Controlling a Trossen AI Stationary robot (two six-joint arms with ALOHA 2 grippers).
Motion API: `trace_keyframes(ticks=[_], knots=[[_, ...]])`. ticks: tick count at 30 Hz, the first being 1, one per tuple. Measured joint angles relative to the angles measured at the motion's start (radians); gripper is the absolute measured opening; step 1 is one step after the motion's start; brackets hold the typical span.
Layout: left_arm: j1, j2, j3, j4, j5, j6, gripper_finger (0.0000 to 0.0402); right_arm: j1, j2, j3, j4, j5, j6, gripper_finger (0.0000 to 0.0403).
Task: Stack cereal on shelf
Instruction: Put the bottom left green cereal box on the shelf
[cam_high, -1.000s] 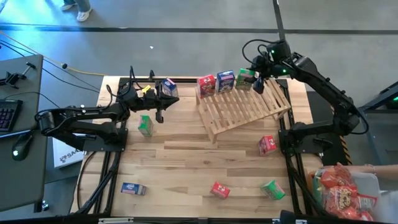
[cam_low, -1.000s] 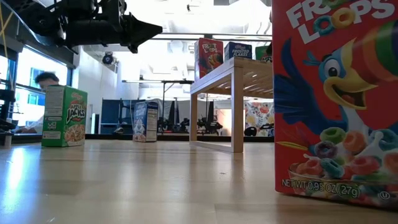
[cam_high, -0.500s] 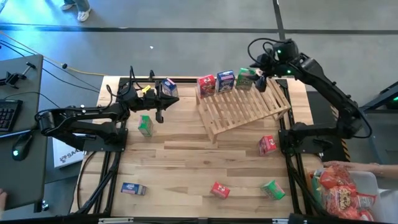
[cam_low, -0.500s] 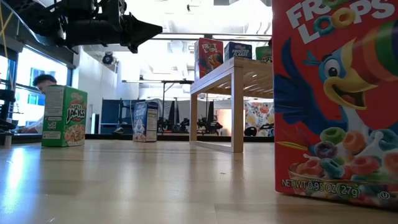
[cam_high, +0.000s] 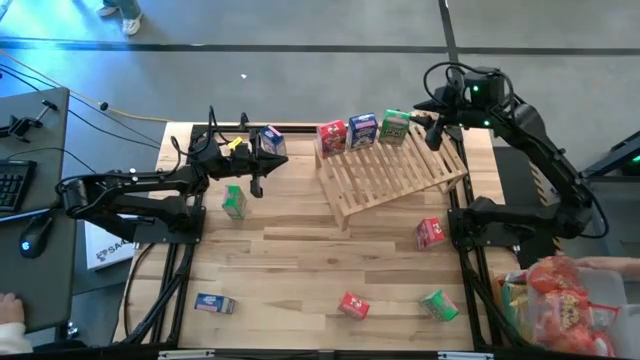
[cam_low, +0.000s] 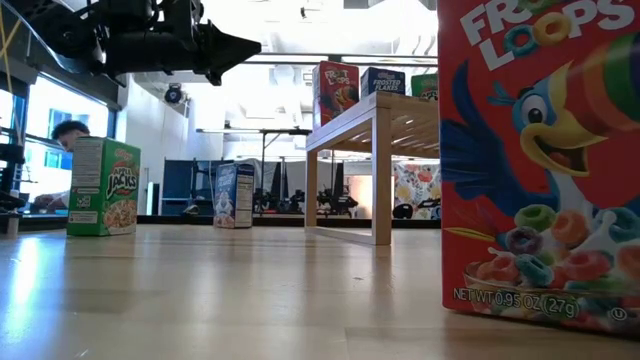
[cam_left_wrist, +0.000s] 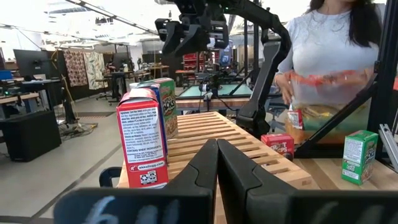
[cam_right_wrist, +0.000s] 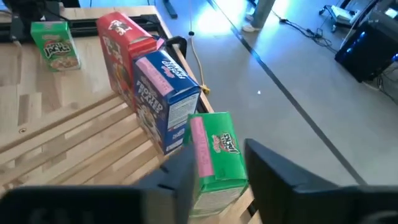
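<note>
The slatted wooden shelf (cam_high: 392, 170) slopes at the table's far right. On its high far edge stand three cereal boxes in a row: red (cam_high: 332, 137), blue (cam_high: 363, 130) and green (cam_high: 395, 126). My right gripper (cam_high: 428, 126) hangs open just right of the green box (cam_right_wrist: 214, 158) and clear of it. My left gripper (cam_high: 278, 160) hovers shut over the far left, near a blue box (cam_high: 270, 140) and a green box (cam_high: 233, 200) that stand upright on the table.
More boxes lie on the table: red (cam_high: 430, 233), red (cam_high: 354, 305), green (cam_high: 438, 305), blue (cam_high: 215, 303). A person with a bag of boxes (cam_high: 560, 310) is at the near right corner. Bare wood lies in the table's middle.
My right gripper has drawn back from the green box on the shelf toward the table's right edge and has risen a little. The green box stays standing on the shelf's far edge. The bag at the near right corner has shifted.
</note>
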Motion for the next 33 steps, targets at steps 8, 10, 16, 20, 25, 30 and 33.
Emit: trace_keyframes(ticks=[8,10,16,20,25,30,33], knots=[[0.0,0.0,0.0,-0.002,0.0,-0.003,0.0,0.057,-0.014,0.0,-0.04,0.121,0.062,0.0007],[0.0,0.0,0.0,-0.004,0.001,-0.003,0.0,0.078,-0.019,0.0,-0.054,0.131,0.095,0.0012],[0.0,0.0,0.0,-0.003,0.001,-0.002,0.0,0.16,-0.02,-0.001,-0.059,0.238,0.165,0.0003],[0.0,0.0,0.0,-0.003,0.002,-0.002,0.0,0.193,-0.043,-0.088,0.023,0.275,0.194,0.0002],[0.0,0.0,0.0,-0.003,0.003,-0.014,0.0,0.215,-0.14,-0.286,0.186,0.279,0.287,0.0],[0.0,0.0,0.0,-0.002,0.003,-0.017,0.0,0.246,-0.227,-0.406,0.287,0.383,0.367,0.0],[0.0,0.0,0.0,0.0,0.003,-0.015,0.0,0.256,-0.25,-0.448,0.283,0.465,0.407,0.0]])
